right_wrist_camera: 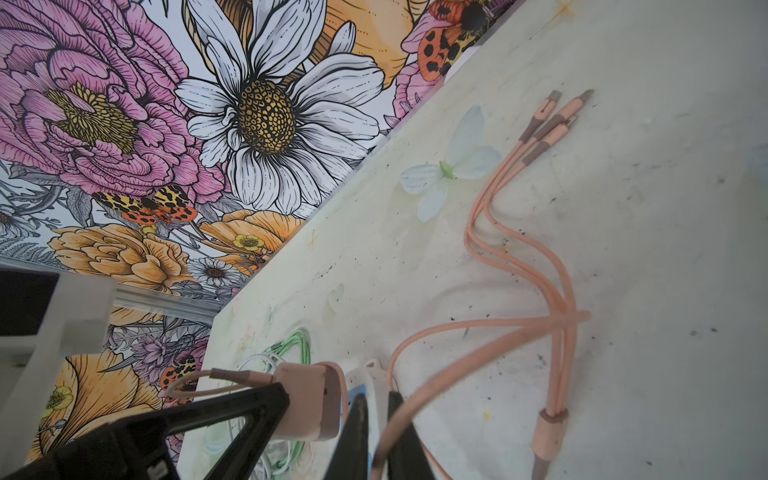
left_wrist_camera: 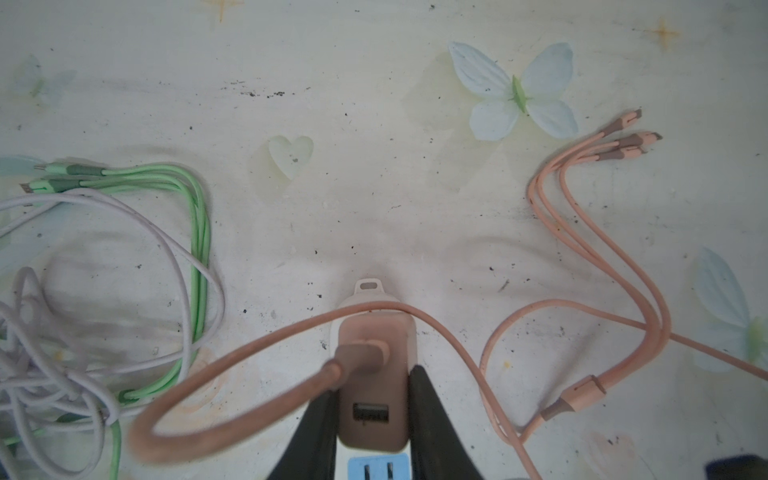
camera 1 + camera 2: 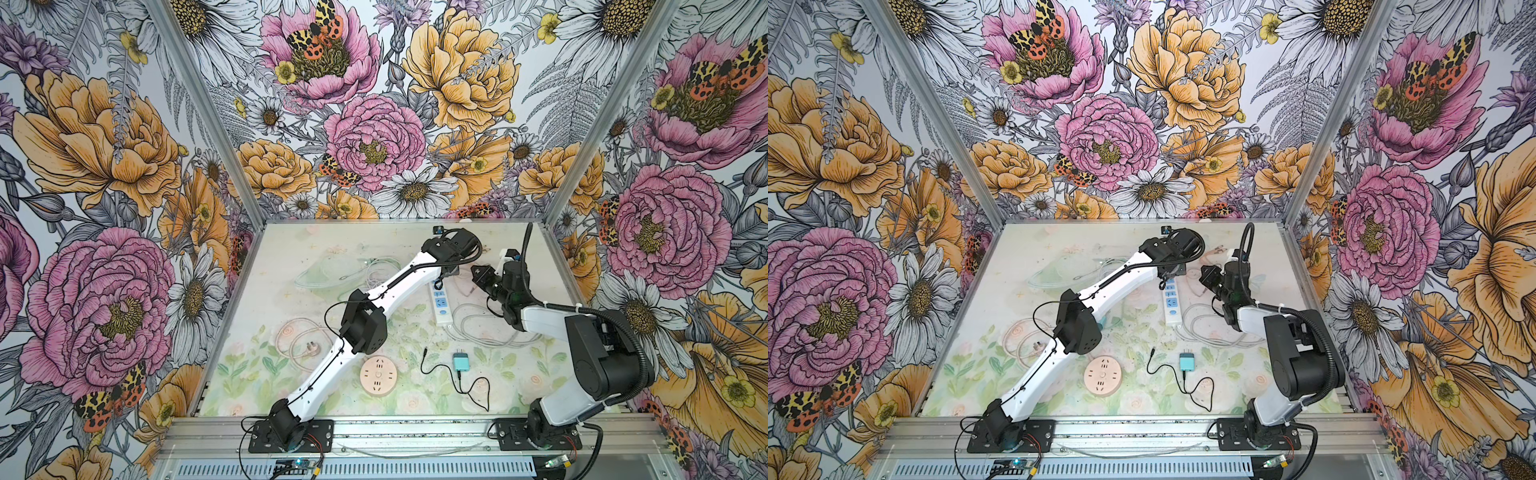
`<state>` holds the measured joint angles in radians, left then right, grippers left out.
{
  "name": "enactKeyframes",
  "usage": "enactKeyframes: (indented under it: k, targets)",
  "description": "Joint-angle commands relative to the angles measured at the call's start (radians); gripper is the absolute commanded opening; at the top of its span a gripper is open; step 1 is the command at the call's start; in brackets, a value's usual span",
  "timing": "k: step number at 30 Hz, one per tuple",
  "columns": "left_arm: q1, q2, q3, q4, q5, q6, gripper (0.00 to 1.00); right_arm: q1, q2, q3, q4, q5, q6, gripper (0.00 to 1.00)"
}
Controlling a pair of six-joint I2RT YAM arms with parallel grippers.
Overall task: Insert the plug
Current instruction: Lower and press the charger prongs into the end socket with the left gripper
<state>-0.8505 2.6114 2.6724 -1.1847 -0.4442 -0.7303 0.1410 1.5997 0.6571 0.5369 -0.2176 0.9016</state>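
Plug [image 2: 395, 365], pink. In the left wrist view it is in the air above the tab end of the white power strip [image 2: 376, 465], and the left gripper [image 2: 374, 386] has its jaws clamped on its two sides. In the right wrist view the right gripper [image 1: 377, 395] has its jaws open behind the pink cable [image 1: 478, 345]. In both top views I see only the left wrist over that strip end on the table [image 3: 291, 249].
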Motion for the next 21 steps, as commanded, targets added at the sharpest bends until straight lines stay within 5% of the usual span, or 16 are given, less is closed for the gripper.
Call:
enactKeyframes:
  k: [1,21]
  targets:
    - [-0.01,-0.014,-0.003,0.023,-0.032,0.01,0.0,0.005,0.017,-0.013,0.038,-0.008,0.006,0.13]
    - [-0.005,-0.064,-0.09,0.022,-0.025,0.011,0.0,0.006,0.03,-0.007,0.041,-0.013,0.01,0.13]
